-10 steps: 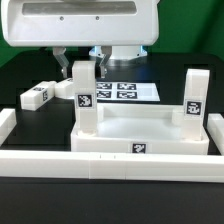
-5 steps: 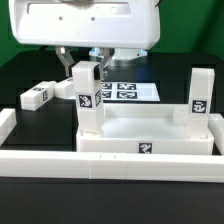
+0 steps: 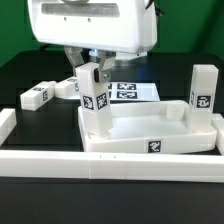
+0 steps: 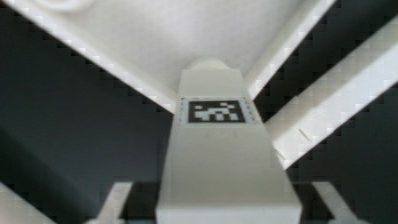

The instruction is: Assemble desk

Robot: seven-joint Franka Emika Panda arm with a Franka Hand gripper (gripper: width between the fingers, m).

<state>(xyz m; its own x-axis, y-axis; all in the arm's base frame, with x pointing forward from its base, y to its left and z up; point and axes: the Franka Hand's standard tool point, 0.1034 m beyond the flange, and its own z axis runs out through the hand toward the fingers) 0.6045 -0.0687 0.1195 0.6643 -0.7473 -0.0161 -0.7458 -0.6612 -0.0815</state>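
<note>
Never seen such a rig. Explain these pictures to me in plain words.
This is a robot arm building a small white desk. One picture comes from a camera off the arm; the other looks down from its wrist. Its gripper is closed on a leg that stands, slightly tilted, at a corner of the tray-like tabletop. A second leg stands at another corner. Two loose legs lie on the black table, near the marker board. A low white wall runs in front.

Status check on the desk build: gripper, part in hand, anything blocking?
Gripper shut on leg block, upright at tabletop corner, exterior view's left. Second leg upright at exterior view's right. Nothing seen blocking.
</note>
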